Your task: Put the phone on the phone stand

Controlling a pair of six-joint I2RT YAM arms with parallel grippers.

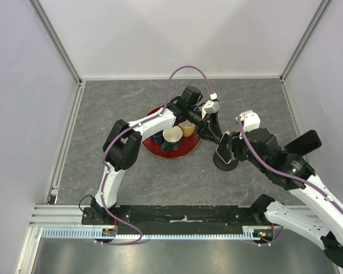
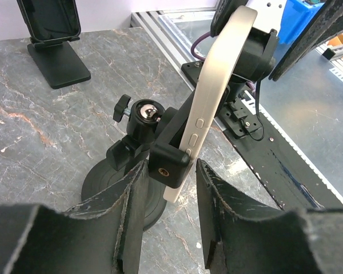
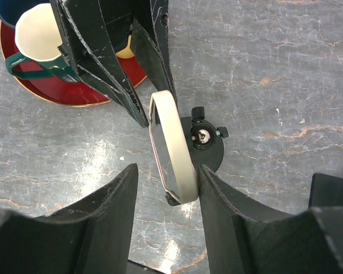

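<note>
The surface [image 1: 131,103] is dark grey, marbled with pale and rust-coloured veins. The phone [image 3: 180,154] shows a cream edge. The phone stand [image 3: 214,157] is black with a chrome ball. The left tool [image 2: 171,165] and right tool [image 3: 167,168] are matt black. On the glossy red tray [image 1: 183,153], the green cup [image 1: 171,137] with a cream inside sits centrally. The blue cup [image 1: 157,137] is at 9 o'clock and the yellow cup [image 1: 187,129] at 1 o'clock. The cable [image 1: 186,68] is purple. The left arm [image 1: 151,121] is white with black joints.

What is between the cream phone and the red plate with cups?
Black fingers of the left gripper, reaching to the phone; the right wrist view shows it.
</note>
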